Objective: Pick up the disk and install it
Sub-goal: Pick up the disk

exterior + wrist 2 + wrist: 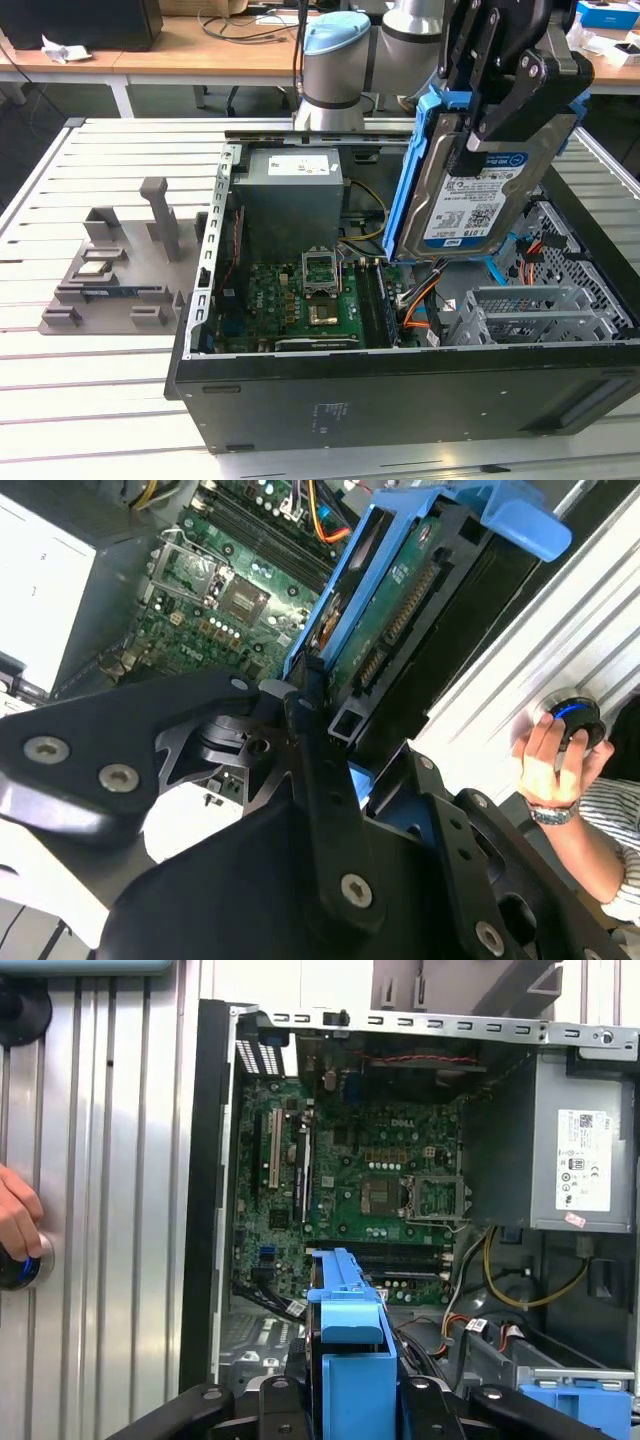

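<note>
The disk [470,190], a silver-grey drive with a white-and-blue label in a bright blue carrier, hangs tilted on edge above the open computer case [400,400]. My gripper [488,125] is shut on its upper part, black fingers pressing both faces. The second wrist view shows the disk [400,610] edge-on with its connector side visible, clamped by the gripper [320,730]. The first wrist view shows the blue carrier [350,1350] between the fingers, over the case's interior. The grey metal drive cage [530,310] lies below the disk, toward the exterior view's right.
Inside the case are the green motherboard [300,300], the grey power supply [290,190] and orange cables [420,300]. A grey fixture [120,270] sits on the slatted table at the exterior view's left. A person's hand [550,760] rests on a round knob beside the case.
</note>
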Robot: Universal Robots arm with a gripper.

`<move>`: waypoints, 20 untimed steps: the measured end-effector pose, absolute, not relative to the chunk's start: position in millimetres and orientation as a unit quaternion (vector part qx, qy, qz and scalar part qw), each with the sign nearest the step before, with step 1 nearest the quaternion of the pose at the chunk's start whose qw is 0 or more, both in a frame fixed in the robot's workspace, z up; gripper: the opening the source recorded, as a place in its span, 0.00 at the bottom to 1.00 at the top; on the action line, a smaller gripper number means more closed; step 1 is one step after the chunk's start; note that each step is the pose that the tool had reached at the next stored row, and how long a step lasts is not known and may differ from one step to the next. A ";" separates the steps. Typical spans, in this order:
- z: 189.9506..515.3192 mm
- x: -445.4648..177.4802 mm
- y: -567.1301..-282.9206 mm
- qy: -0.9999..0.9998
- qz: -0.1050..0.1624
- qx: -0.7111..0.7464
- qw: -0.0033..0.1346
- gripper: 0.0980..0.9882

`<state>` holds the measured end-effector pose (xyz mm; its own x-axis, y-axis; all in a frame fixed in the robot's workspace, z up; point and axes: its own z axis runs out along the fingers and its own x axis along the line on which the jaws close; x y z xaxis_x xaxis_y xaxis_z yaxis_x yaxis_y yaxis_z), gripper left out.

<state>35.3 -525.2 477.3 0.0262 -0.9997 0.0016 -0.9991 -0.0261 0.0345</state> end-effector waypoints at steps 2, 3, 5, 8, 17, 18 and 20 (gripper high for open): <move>476.3 35.3 -532.7 -0.699 -0.012 0.715 0.013 0.30; 476.1 35.3 -535.2 -0.700 -0.012 0.714 0.013 0.30; 475.4 35.3 -540.9 -0.701 -0.012 0.713 0.013 0.30; 474.3 35.2 -549.4 -0.704 -0.012 0.710 0.013 0.30; 471.8 52.2 -551.2 -0.719 -0.012 0.695 0.012 0.30; 471.7 58.5 -551.3 -0.719 -0.012 0.695 0.013 0.30; 471.5 73.4 -551.2 -0.719 -0.012 0.695 0.013 0.30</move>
<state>73.4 -551.2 471.5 -0.0330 -0.9995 0.0008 -0.9988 0.0330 0.0355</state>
